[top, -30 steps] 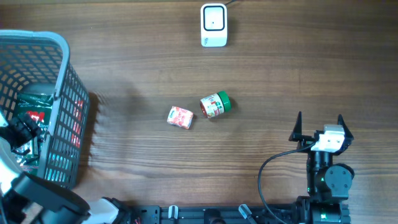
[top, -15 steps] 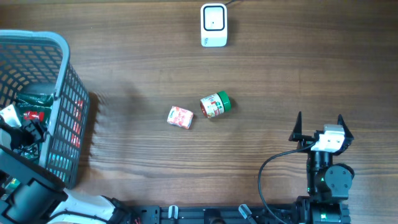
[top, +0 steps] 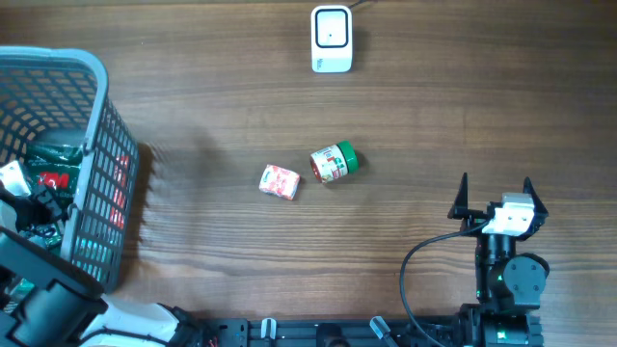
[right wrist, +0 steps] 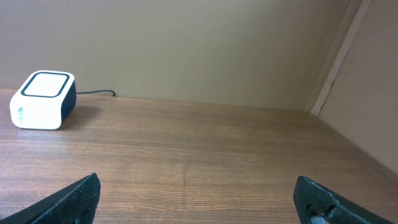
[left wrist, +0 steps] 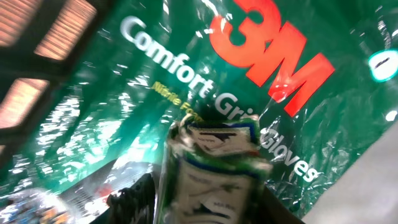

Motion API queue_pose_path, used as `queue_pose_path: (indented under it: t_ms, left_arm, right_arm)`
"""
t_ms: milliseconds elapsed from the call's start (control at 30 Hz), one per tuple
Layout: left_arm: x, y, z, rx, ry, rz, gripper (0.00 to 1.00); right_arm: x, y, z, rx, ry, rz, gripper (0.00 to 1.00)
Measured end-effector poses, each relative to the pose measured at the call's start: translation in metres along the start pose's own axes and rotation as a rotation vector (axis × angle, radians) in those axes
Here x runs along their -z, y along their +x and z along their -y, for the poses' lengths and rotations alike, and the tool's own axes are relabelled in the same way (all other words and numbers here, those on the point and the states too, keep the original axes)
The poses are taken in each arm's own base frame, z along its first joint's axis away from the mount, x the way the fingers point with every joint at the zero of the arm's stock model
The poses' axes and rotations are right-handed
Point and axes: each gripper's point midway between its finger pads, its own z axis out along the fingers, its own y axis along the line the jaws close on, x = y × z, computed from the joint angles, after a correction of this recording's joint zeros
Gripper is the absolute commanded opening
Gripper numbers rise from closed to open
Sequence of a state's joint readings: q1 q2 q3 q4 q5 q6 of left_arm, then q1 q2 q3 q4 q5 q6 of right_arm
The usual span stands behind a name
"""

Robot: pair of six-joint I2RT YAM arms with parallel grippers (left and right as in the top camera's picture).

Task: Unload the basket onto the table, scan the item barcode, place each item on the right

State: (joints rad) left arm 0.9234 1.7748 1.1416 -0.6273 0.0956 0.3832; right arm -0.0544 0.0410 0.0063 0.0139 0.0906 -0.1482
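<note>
Brown wood-grain tabletop [top: 463, 106] fills the overhead view, with a plain beige wall behind it in the right wrist view. A white scanner [top: 332, 39] with a pale, dark-edged face stands near the far edge, its cable [right wrist: 97, 93] trailing off behind it. Near the middle lie a small pink-and-white packet [top: 280, 181] and, just beside it to the right, a little jar [top: 334, 162] on its side with a green lid. The two are apart, not touching.

At the left edge stands a grey mesh basket [top: 94, 64]. Inside it lies a green pack of gloves [left wrist: 280, 112] with a large red logo and white lettering. The left hand [top: 37, 200] reaches down into the basket over this pack. In the left wrist view a small crumpled packet [left wrist: 214, 158], white with green and blue print, sits right in front of the camera between the dark fingers [left wrist: 132, 199], on top of the glove pack. The fingers stand close on either side of it, but I cannot tell whether they are clamped on it or only around it. Any barcode on it is too blurred to make out.

The right hand [top: 496, 189] rests at the near right of the tabletop, well apart from everything, released, its fingers spread wide with nothing between them, pointing toward the scanner's side.
</note>
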Motion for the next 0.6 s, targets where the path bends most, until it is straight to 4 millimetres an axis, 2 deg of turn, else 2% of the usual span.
queue_pose_path:
  t_ms: [67, 133, 167, 200, 233, 267, 333, 433, 533, 600]
  left_arm:
    - [0.008, -0.005, -0.001, -0.002, -0.009, 0.026, 0.31]
    - [0.026, -0.015, -0.002, -0.009, -0.026, 0.078, 0.3]
    - [0.035, -0.02, -0.003, -0.01, -0.034, 0.104, 0.35]
    - [0.046, -0.025, -0.004, -0.011, -0.044, 0.135, 0.6]
    - [0.051, -0.027, -0.004, -0.012, -0.048, 0.148, 0.75]
    - [0.055, -0.028, -0.004, -0.008, -0.051, 0.158, 0.99]
    - [0.063, -0.027, -0.003, 0.01, -0.051, 0.163, 1.0]
    - [0.062, -0.02, 0.0, 0.026, -0.04, 0.129, 1.0]
    - [0.049, -0.017, -0.001, 0.029, -0.031, 0.101, 0.95]
    - [0.035, -0.01, 0.0, 0.039, -0.02, 0.066, 1.0]
  right_arm:
    - [0.0, 0.0, 0.0, 0.0, 0.0, 0.0, 1.0]
    - [0.0, 0.0, 0.0, 0.0, 0.0, 0.0, 1.0]
    - [0.0, 0.0, 0.0, 0.0, 0.0, 0.0, 1.0]
    - [0.0, 0.0, 0.0, 0.0, 0.0, 0.0, 1.0]
    - [0.0, 0.0, 0.0, 0.0, 0.0, 0.0, 1.0]
    - [0.0, 0.0, 0.0, 0.0, 0.0, 0.0, 1.0]
    - [0.0, 0.0, 0.0, 0.0, 0.0, 0.0, 1.0]
    - [0.0, 0.0, 0.0, 0.0, 0.0, 0.0, 1.0]
    - [0.0, 0.0, 0.0, 0.0, 0.0, 0.0, 1.0]
    - [0.0, 0.0, 0.0, 0.0, 0.0, 0.0, 1.0]
